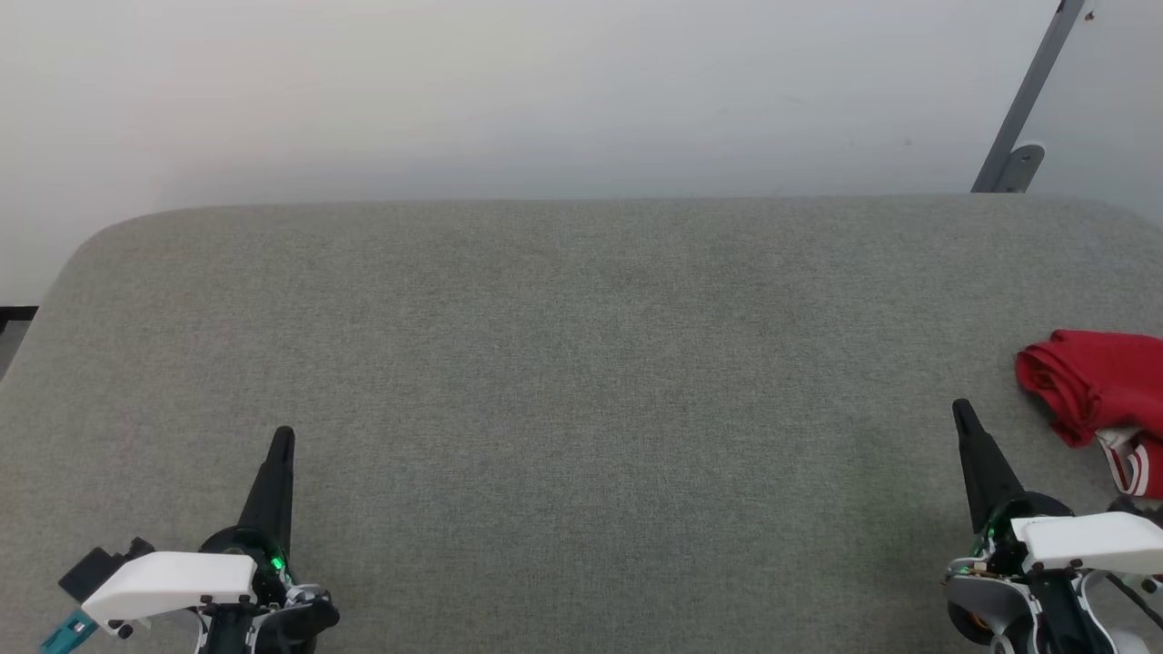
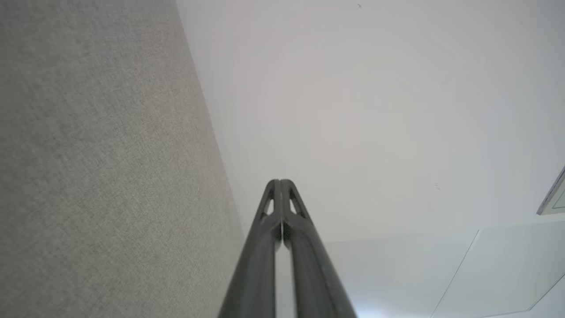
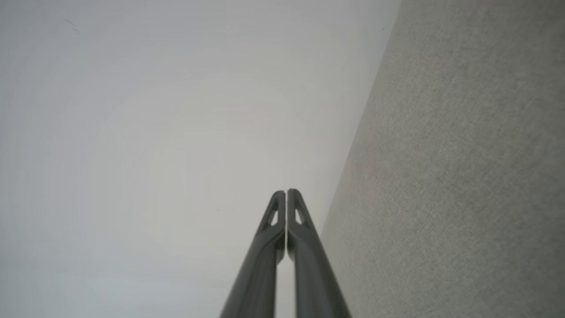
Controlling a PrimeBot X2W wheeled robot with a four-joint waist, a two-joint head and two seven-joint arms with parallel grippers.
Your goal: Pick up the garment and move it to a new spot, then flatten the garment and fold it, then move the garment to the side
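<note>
The garment (image 1: 1095, 381) is seen bunched into a red heap on the grey padded surface (image 1: 581, 363). It is cut off by the frame edge, and its striped trim (image 1: 1129, 463) is turned out on the near side. It is judged to be light, limp and unlikely to slip. Sagging and trailing are to be expected once it is lifted, so a raised fold on top of the heap, or the firmer trimmed hem, is suggested as the place to be pinched. Near the garment, on its near inner side and not touching it, the right gripper (image 1: 960, 411) is held with fingers pressed together and nothing between them. Well apart from the garment, across the surface, the left gripper (image 1: 283, 438) is likewise closed and empty.
</note>
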